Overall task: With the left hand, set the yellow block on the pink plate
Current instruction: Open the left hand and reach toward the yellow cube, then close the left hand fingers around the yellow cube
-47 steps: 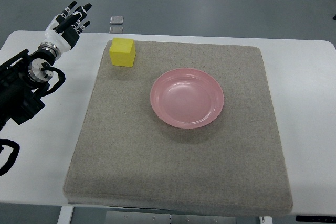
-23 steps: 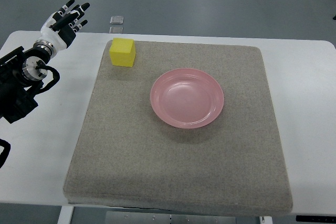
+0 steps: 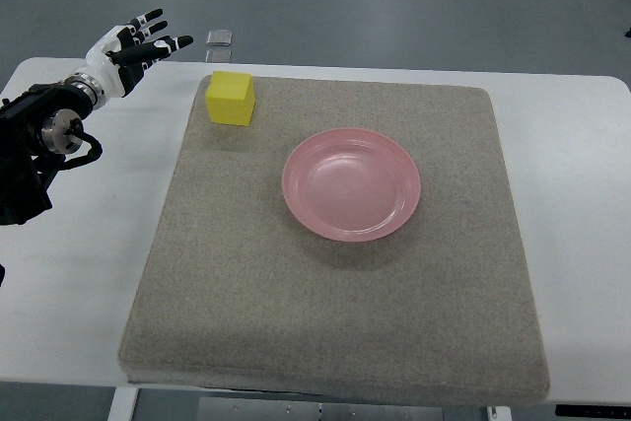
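Yellow block (image 3: pixel 231 98): plain solid cube, no print, at the far left corner of the grey mat (image 3: pixel 335 322), well apart from the pink plate (image 3: pixel 352 184) mid-mat. Bare mat all around the plate. Left hand (image 3: pixel 131 46) fingers spread, empty, left of the block over the white table (image 3: pixel 89 273).
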### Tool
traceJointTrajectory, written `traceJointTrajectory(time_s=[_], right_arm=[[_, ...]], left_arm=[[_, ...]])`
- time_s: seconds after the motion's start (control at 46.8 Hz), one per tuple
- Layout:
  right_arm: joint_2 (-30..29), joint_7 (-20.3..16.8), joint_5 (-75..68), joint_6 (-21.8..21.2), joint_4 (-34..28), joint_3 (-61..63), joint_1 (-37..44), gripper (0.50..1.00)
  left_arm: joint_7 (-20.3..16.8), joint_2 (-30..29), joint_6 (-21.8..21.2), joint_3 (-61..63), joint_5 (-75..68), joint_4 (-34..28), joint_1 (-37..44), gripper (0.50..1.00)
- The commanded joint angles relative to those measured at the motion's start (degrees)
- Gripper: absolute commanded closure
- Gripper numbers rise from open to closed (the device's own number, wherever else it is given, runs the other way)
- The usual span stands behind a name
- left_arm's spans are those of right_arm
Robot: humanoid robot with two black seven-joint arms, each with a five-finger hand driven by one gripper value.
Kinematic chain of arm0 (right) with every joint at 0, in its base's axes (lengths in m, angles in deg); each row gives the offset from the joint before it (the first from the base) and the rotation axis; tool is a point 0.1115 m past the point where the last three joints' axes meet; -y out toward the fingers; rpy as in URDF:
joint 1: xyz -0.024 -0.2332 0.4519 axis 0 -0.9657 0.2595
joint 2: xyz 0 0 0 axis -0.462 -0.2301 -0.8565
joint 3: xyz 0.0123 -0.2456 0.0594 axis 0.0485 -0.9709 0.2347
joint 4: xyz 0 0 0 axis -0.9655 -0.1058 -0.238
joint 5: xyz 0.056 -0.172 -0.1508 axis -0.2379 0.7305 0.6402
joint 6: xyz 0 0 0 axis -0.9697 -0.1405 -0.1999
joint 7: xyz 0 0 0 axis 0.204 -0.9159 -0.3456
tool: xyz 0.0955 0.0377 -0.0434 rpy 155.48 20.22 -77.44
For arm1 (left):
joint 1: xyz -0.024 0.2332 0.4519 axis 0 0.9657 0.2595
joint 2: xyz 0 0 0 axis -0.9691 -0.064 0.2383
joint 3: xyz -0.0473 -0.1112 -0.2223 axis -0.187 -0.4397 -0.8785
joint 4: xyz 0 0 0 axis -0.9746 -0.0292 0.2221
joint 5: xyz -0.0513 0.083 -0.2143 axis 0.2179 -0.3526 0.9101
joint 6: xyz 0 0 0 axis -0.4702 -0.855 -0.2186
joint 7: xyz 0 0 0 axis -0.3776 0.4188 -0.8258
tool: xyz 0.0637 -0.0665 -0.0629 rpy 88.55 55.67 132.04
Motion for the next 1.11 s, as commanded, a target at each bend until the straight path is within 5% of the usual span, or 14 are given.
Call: traceJointTrajectory(time_s=[0.0, 0.47, 0.641, 0.748, 1.089], right_arm=[[0.0, 0.0, 0.0, 0.0, 0.0, 0.0, 0.0, 0.576], [0.0, 0.0, 0.0, 0.0, 0.0, 0.0, 0.0, 0.576], [0.0, 0.0, 0.0, 0.0, 0.0, 0.0, 0.0, 0.576], [0.0, 0.0, 0.0, 0.0, 0.0, 0.0, 0.0, 0.576], [0.0, 0.0, 0.0, 0.0, 0.0, 0.0, 0.0, 0.576]], left_arm=[[0.0, -0.7, 0.1, 0.2, -3.8, 1.4, -0.8, 0.510], [-0.4, -2.1, -0.7, 3.3, -48.5, 4.8, -6.3, 0.525], [-1.2, -2.3, -5.9, 4.5, -60.2, 8.6, -6.3, 0.525], [-5.1, -2.0, -11.2, 6.5, -67.5, 8.7, -6.2, 0.525], [-7.0, -2.3, -10.0, 7.2, -71.0, 12.8, -6.4, 0.519]])
